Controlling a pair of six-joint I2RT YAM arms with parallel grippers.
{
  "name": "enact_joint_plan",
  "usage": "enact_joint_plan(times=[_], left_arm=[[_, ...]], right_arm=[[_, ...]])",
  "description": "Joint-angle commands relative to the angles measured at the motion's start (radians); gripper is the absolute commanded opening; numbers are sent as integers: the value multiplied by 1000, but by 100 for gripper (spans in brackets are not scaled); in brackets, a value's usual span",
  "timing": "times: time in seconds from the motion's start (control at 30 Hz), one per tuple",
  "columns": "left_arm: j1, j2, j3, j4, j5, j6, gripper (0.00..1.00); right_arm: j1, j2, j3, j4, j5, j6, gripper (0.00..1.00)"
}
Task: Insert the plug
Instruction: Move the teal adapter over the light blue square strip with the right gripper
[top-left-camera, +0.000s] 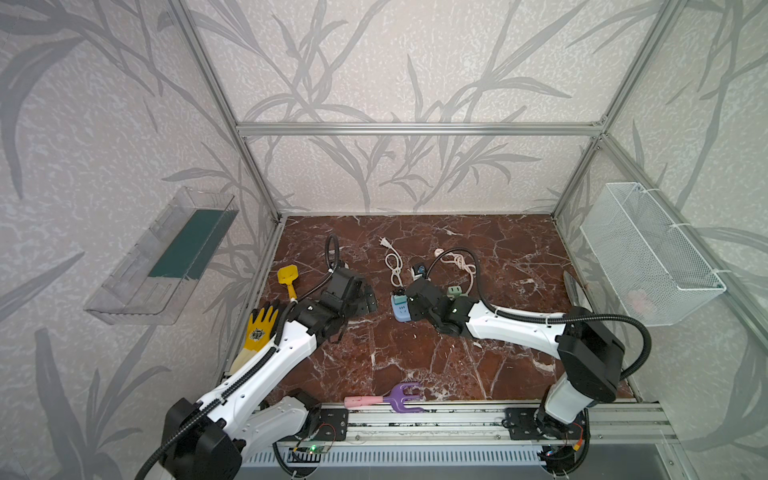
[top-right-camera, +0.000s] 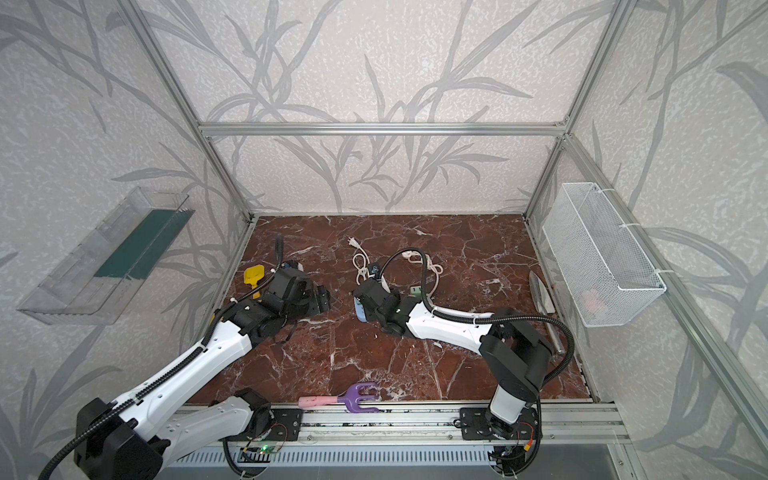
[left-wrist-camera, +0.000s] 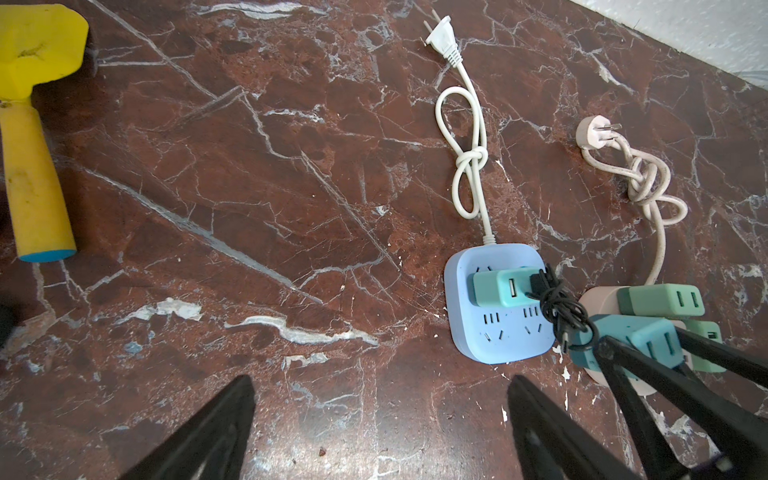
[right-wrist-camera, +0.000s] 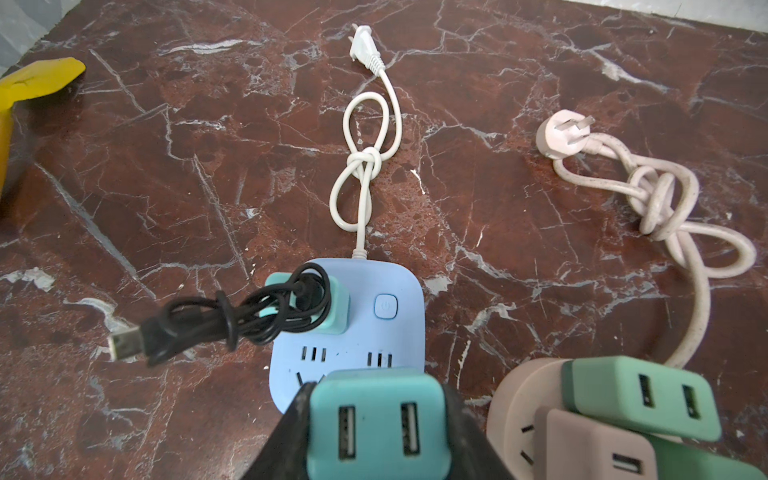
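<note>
My right gripper (right-wrist-camera: 378, 399) is shut on a teal two-port USB plug (right-wrist-camera: 378, 419), with a finger on each side of it. It holds the plug just above the near edge of the blue power strip (right-wrist-camera: 365, 332), over the strip's free sockets. The blue power strip (top-left-camera: 400, 309) lies mid-table in both top views. A second teal plug (right-wrist-camera: 328, 303) sits in the strip, with a bundled black USB cable (right-wrist-camera: 208, 324) hanging from it. My left gripper (left-wrist-camera: 380, 380) is open over bare marble left of the strip, with nothing between its fingers.
A pink power strip (right-wrist-camera: 519, 399) carrying green adapters (right-wrist-camera: 640, 395) lies right of the blue one, and both strips' knotted cords trail toward the back. A yellow shovel (top-left-camera: 286, 280) and glove (top-left-camera: 259, 328) lie at left. A purple rake (top-left-camera: 390, 399) lies at the front edge, and a wire basket (top-left-camera: 648, 253) hangs on the right wall.
</note>
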Motion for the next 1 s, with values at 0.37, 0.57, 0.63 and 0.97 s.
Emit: enact_joint_plan(times=[0.37,0.57,0.63,0.97], left_arm=[[-3,0,-40,46,-8,-15,94],[-4,7,-38,51,-2,-8,93],[-3,10,-35,49,-2,-5,93],[-3,32,-40,63,12,-3,93]], right_arm=[[-25,67,3,86,41,28,0],[-37,77,-6,103,27,21,0],[-38,82,-9,107,24,20,0],[-39,102,-12,104,15,23,0]])
